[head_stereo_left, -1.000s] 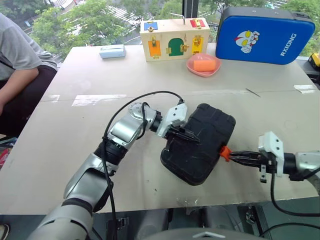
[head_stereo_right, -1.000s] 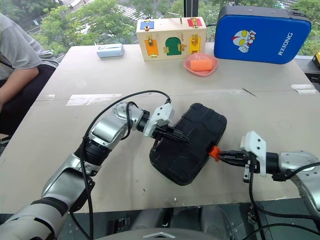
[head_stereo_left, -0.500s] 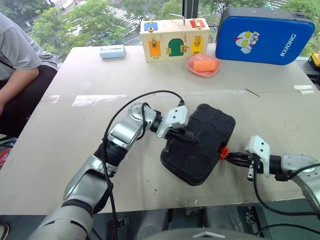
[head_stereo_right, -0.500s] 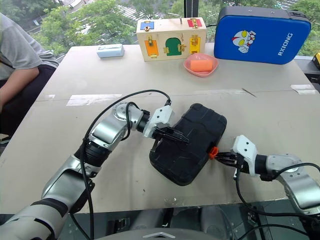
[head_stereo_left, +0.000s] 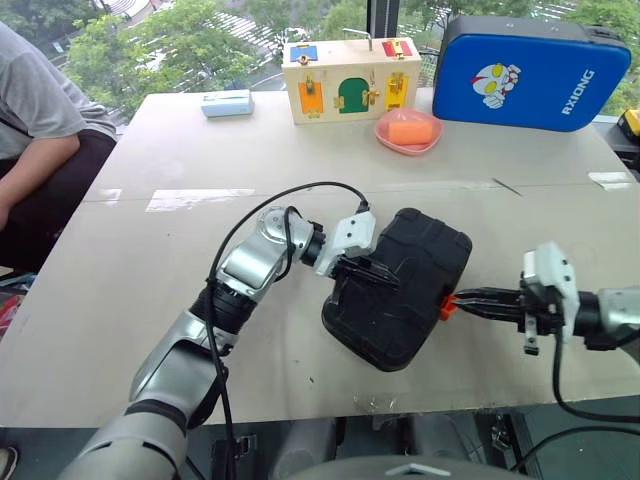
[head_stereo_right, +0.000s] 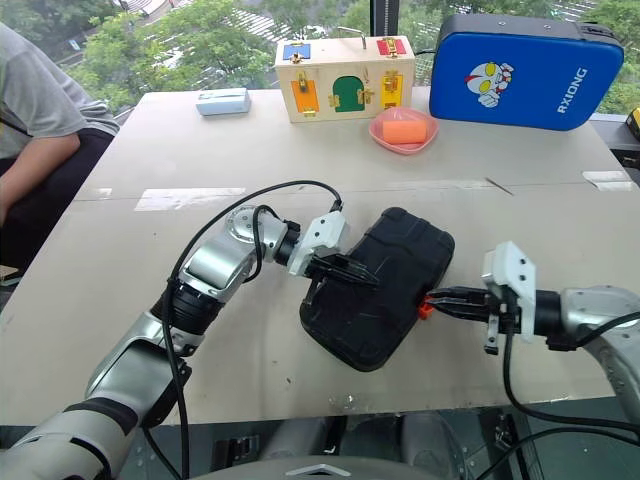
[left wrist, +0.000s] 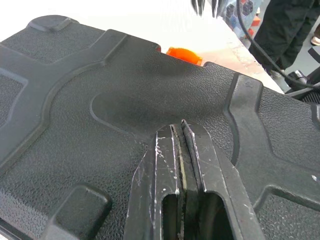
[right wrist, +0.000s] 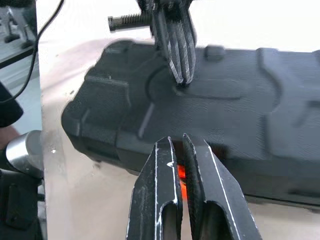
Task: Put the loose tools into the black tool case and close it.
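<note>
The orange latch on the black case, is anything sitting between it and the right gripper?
Nothing visible. The right gripper, shut, has its fingertips at the orange latch on the black tool case, with only bare table beneath. The left gripper, shut, presses on the lid.

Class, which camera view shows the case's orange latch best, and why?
The right wrist view: the orange latch sits close, just past the shut right gripper, on the black case. The head views show it as a small orange spot at the case's edge; the left wrist view shows its top beyond the lid.
</note>
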{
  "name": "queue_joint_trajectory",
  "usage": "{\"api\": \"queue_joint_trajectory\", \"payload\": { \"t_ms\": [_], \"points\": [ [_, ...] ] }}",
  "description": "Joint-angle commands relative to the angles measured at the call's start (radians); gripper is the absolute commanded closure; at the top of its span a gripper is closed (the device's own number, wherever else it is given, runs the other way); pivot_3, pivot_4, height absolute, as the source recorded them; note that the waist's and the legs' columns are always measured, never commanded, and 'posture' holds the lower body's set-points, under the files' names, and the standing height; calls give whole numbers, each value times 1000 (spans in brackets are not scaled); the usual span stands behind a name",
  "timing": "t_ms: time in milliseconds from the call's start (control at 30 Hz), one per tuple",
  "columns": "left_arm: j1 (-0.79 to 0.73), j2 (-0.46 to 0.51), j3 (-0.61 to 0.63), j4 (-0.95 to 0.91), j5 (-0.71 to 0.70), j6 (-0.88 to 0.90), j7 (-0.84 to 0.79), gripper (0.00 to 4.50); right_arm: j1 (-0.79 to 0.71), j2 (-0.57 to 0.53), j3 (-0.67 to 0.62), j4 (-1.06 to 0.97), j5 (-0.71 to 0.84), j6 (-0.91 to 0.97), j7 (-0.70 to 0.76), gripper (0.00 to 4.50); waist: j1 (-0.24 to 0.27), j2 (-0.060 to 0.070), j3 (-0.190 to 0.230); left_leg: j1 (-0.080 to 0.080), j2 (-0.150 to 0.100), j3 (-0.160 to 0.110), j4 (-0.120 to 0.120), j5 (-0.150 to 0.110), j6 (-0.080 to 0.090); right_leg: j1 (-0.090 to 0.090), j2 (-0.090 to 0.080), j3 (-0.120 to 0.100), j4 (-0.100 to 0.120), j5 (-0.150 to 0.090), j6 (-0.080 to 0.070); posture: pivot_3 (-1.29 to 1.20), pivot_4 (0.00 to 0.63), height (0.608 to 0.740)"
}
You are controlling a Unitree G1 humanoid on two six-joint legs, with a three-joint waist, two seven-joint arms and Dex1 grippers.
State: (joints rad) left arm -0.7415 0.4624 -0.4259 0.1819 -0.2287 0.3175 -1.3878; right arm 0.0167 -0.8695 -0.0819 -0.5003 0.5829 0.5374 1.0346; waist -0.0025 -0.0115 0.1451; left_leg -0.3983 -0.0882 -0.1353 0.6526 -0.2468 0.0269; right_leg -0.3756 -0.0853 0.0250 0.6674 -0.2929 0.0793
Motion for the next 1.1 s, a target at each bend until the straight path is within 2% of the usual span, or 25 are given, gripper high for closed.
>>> {"api": "queue_joint_trajectory", "payload": {
  "t_ms": [33,133,300,400,567,800,1100],
  "points": [
    [23,15,-37,41,59,19,3,4428,9,-8,37,43,-88,-46,-16,4500,0,0,0,0,0,0,0,0,0,0,0,0,0,0,0,0,150,735],
    [24,20,-35,42,59,19,1,4428,47,-20,23,62,-111,-70,-6,4500,0,0,0,0,0,0,0,0,0,0,1,0,0,0,0,0,150,735],
    [27,22,-32,40,58,22,3,4428,81,-18,-81,20,-25,-39,-6,4500,-2,0,0,0,0,0,0,0,0,0,1,0,0,0,0,0,150,735],
    [26,18,-32,42,57,22,4,4428,113,-38,-103,17,-29,-33,8,4500,-3,0,0,0,0,0,0,0,0,0,1,0,0,0,0,0,150,735],
    [16,8,-40,52,63,14,4,4428,132,-21,-25,65,-112,-65,-14,4500,-3,0,0,0,0,0,0,0,0,0,1,0,0,0,0,0,150,735],
    [3,6,-55,72,90,-16,3,4428,50,70,121,153,-232,-131,-64,4500,-3,0,0,0,0,0,0,0,0,0,1,0,0,0,0,0,150,735],
    [10,11,-104,146,198,-161,21,4428,-51,130,102,100,-179,-104,-74,4500,-6,0,-1,1,0,0,0,0,0,0,2,0,1,0,0,0,150,735]
  ]
}}
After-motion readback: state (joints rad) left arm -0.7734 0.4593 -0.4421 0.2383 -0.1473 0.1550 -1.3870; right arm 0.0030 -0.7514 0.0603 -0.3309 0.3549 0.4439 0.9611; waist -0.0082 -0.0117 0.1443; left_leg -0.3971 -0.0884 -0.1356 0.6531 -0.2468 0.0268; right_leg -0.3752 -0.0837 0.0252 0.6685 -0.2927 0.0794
